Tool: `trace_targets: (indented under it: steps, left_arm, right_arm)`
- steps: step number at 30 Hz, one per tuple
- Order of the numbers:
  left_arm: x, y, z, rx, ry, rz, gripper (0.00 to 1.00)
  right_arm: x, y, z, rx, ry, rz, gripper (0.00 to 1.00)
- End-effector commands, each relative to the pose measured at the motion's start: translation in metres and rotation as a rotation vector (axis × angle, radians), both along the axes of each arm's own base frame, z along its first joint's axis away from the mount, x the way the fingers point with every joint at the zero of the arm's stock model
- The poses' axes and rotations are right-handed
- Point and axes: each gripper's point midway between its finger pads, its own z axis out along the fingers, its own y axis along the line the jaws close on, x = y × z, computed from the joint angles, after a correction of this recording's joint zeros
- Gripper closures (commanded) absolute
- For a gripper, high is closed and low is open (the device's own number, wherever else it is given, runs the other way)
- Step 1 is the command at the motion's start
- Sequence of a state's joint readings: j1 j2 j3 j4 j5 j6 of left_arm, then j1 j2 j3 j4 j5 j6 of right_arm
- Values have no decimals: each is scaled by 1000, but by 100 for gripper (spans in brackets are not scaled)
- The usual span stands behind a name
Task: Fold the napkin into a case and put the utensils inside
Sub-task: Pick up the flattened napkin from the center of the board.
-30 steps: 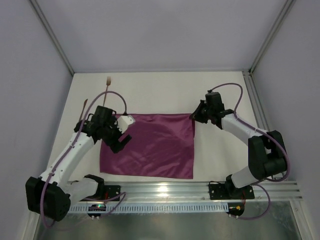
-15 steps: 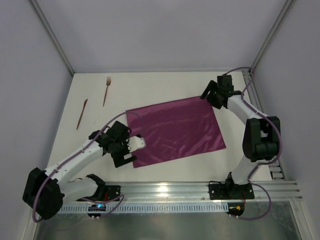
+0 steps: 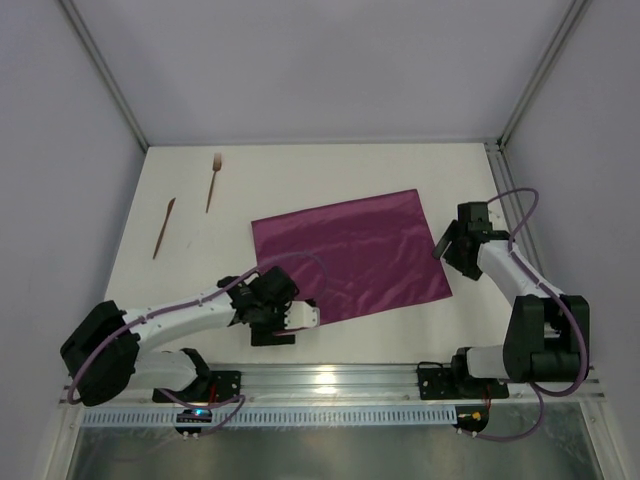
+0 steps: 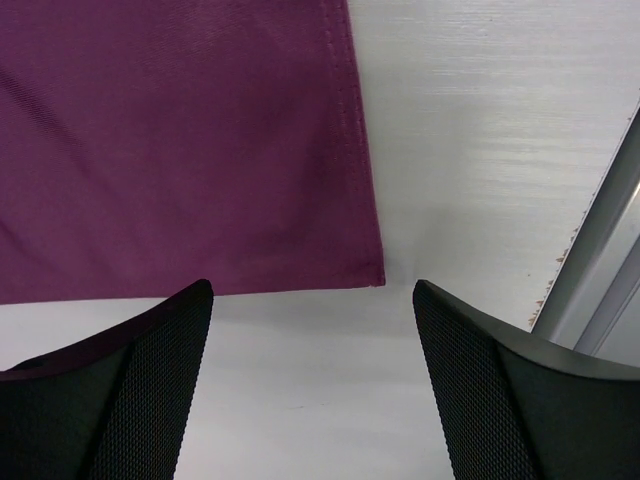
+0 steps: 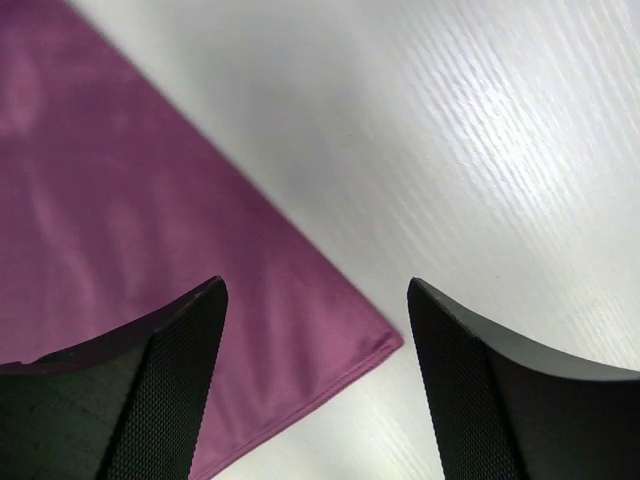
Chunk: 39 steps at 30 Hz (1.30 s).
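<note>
Left hand (image 3: 287, 322): fingers spread, grasping nothing, napkin's near-left corner between them. Napkin (image 3: 350, 255): flat, unfolded, skewed, mid-surface (image 3: 350, 170). Right hand (image 3: 449, 243): spread, empty, at napkin's right edge. Far left, well apart from cloth: knife stick (image 3: 164, 227), fork (image 3: 213, 180).

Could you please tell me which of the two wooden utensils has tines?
The fork, lying farther back and nearer the napkin; the plain knife lies left of it in the top view.
</note>
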<state>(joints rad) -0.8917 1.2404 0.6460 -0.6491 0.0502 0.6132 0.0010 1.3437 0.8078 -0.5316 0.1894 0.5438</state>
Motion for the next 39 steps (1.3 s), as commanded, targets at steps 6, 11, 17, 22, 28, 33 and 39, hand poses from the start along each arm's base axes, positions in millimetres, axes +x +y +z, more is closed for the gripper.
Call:
trace_targets:
  steps: [6, 11, 17, 22, 28, 33, 39]
  left_arm:
    - [-2, -3, -17, 34, 13, -41, 20]
    - [3, -9, -20, 20, 8, -11, 32]
    - [9, -8, -25, 36, -14, 3, 64]
    - [28, -5, -18, 49, -117, 68, 100]
    - [67, -10, 44, -104, -331, 209, 100]
    - [90, 8, 107, -216, -465, 338, 100]
    - [91, 31, 177, -257, -534, 434, 100]
  right_arm:
    - [-37, -1, -40, 33, 109, -18, 32]
    - [-43, 4, -54, 57, 144, 4, 39]
    - [-44, 10, -68, 90, 145, 18, 67]
    - [-36, 31, -66, 189, 83, 84, 92]
    - [-30, 39, -43, 212, -3, 140, 96]
    - [-30, 58, -5, 236, -84, 225, 96]
    - [-30, 79, 95, 219, -310, 343, 96]
